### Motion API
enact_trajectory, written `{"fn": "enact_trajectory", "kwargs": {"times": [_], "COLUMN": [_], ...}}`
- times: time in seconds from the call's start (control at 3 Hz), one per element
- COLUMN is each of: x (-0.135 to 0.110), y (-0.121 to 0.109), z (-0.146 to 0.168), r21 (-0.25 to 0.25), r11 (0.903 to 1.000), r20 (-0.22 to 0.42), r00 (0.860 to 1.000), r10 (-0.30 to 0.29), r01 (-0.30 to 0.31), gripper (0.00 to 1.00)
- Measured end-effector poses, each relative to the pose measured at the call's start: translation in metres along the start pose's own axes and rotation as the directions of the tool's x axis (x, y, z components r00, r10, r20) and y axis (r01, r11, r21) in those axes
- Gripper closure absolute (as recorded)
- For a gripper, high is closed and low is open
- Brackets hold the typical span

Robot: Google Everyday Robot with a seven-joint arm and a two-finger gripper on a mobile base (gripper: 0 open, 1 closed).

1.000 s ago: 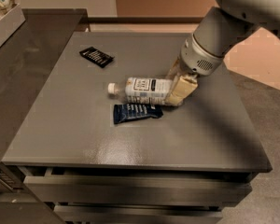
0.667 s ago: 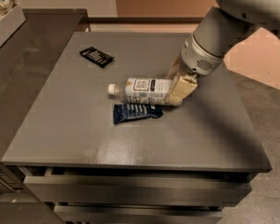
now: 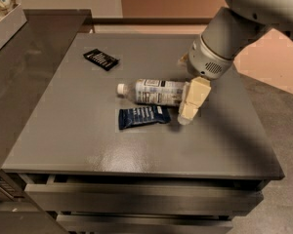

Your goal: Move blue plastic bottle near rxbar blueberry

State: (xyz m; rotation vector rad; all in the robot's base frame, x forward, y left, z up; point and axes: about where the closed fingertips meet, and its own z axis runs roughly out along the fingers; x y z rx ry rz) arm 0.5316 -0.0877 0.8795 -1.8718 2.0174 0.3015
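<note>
The blue plastic bottle [image 3: 154,91] lies on its side on the grey table [image 3: 88,145], with its white cap pointing left. The rxbar blueberry [image 3: 142,117], in a dark navy wrapper, lies flat just in front of it, almost touching. My gripper [image 3: 191,100] is low over the table at the bottle's base end, on the right, and covers that end. The grey wrist [image 3: 210,60] rises behind it to the upper right.
A small black wrapper with white markings [image 3: 101,59] lies at the table's back left. A darker counter [image 3: 24,72] adjoins the table on the left, with a box [image 3: 5,26] at its far corner. Drawer fronts [image 3: 136,199] run below the table's front edge.
</note>
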Motion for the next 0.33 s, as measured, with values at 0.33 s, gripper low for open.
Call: {"fn": "enact_trajectory", "kwargs": {"times": [0.33], "x": [0.0], "y": [0.0], "z": [0.0], "r21": [0.0], "r11": [1.0], "r20": [0.0], "r00": [1.0], "r10": [0.0], "r01": [0.0], "gripper": [0.0]}}
